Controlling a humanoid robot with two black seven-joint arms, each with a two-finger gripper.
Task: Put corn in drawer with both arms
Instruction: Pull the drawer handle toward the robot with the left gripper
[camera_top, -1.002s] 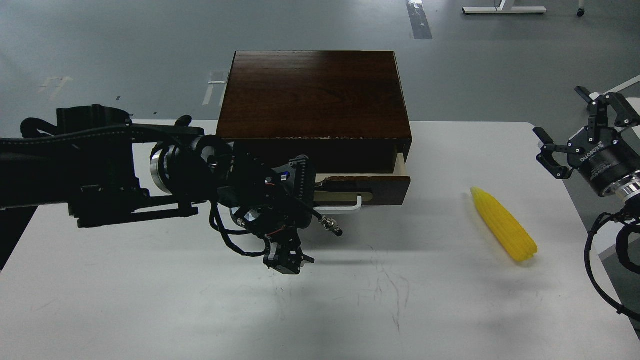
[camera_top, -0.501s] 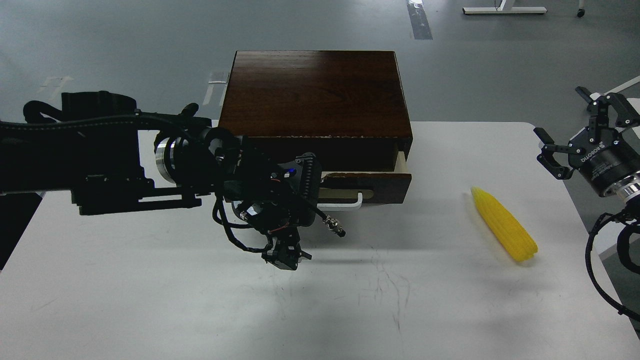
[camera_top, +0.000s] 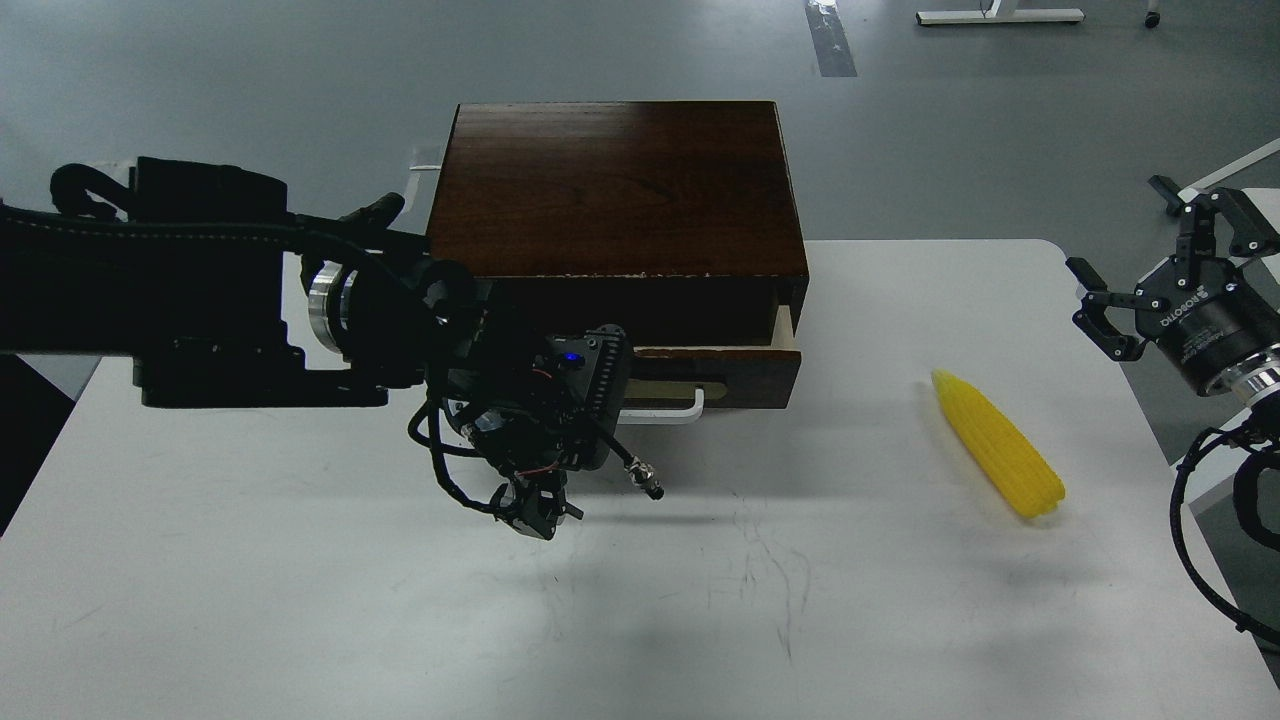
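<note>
The corn (camera_top: 997, 442) lies on the white table (camera_top: 300, 600) at the right, pointed end away from me. The drawer (camera_top: 715, 372) of the dark brown box (camera_top: 615, 185) stands a little way out, with a strip of pale wood showing at its right end and its white bar handle (camera_top: 662, 414) free. My left gripper (camera_top: 535, 512) hangs fingers-down well above the table, in front of the drawer's left end and apart from the handle; its fingers are too dark to tell apart. My right gripper (camera_top: 1150, 240) is open and empty, raised beyond and right of the corn.
My left arm's wrist and cables (camera_top: 520, 410) hide the left part of the drawer front. The table's right edge (camera_top: 1150, 440) runs close past the corn. Grey floor lies behind the box.
My left gripper has moved left and slightly away from the drawer handle. The whole view has shifted a little. The drawer, corn and right gripper look unmoved.
</note>
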